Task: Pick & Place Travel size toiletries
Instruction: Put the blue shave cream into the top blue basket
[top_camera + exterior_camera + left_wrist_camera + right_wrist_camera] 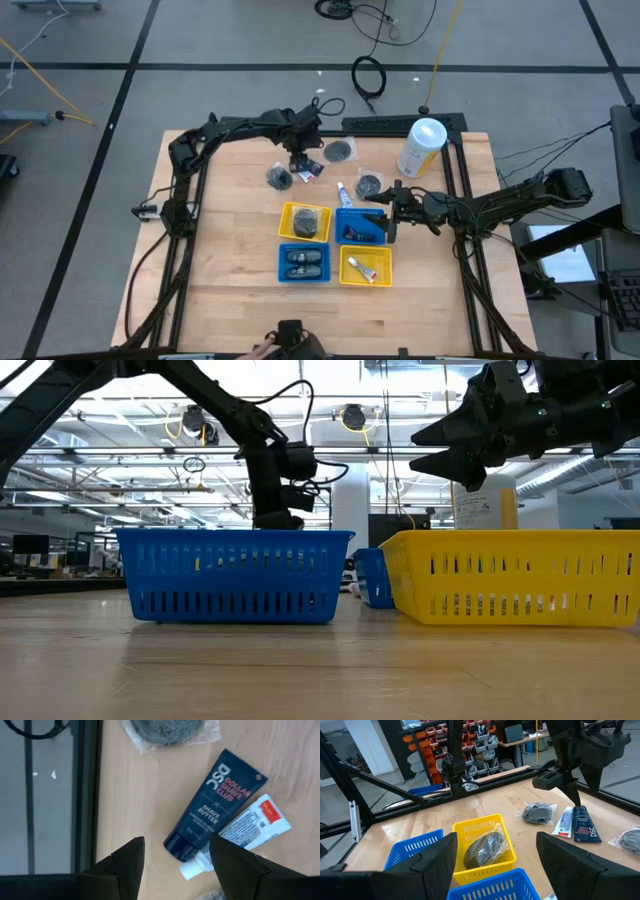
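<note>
1. Hovering my left tool (pixel 172 865) over the far side of the worktop (pixel 230 300), I see its fingers about half open and empty, directly above two toiletries lying loose on the wood.
2. Those two are a dark blue Dollar Shave Club shave butter tube (pixel 212 807) and a thin white tube (pixel 240 837) with a red patch, lying side by side and touching, caps toward my tool.
3. A round grey packet (pixel 167 727) in clear wrap sits just beyond them, and more such packets (pixel 340 151) lie near on the far side of the worktop.
4. My right tool (pixel 392 212) hangs open and empty above the far blue tray (pixel 347 215), which already holds something dark. The far yellow tray (pixel 482 827) holds a grey packet, the near blue tray (pixel 283 270) dark bottles, and the near yellow tray (pixel 345 275) a white tube.
5. My guess is that the next step is a descent onto one of the paired tubes.
6. Risk: because the tubes touch, closing could catch both, or pinch one and flick the other aside.
7. Risk: a soft tube gripped near its cap may squirm out or pivot during the lift.
8. Risk: both arms are close over the middle of the worktop, so carrying toward the trays could bring them into contact. The tall white canister (pixel 422 146) stands well clear.
</note>
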Robot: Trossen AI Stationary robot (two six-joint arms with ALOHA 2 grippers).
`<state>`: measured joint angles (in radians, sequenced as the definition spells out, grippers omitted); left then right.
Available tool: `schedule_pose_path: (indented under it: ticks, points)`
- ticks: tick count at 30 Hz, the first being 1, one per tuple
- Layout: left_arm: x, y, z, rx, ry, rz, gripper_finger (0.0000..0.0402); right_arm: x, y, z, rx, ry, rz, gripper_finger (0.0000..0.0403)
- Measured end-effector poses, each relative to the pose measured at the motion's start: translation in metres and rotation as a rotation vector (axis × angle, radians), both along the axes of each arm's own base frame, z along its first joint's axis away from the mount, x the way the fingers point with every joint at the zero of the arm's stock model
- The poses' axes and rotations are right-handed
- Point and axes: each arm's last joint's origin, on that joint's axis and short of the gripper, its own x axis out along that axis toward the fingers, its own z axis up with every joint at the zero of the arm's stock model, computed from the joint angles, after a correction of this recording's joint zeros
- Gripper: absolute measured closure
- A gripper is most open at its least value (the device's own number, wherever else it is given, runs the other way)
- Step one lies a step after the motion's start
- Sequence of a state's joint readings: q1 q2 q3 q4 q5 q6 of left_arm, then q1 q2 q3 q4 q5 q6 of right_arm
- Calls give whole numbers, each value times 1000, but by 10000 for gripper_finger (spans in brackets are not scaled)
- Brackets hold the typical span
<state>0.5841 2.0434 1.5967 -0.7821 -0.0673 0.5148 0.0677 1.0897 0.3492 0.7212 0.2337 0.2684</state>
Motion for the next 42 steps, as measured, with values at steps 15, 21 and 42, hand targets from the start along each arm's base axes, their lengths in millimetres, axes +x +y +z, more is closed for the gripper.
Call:
schedule_pose_path:
  ticks: [15,21,42]
  points:
    - [6,6,-40,-66,52,-1,183,0,0,-2,-2,21,1,140]
    - [8,7,-52,-99,67,17,184,0,0,-2,-1,17,1,140]
    - [9,1,-51,-92,85,31,293,0,0,-1,-1,14,0,140]
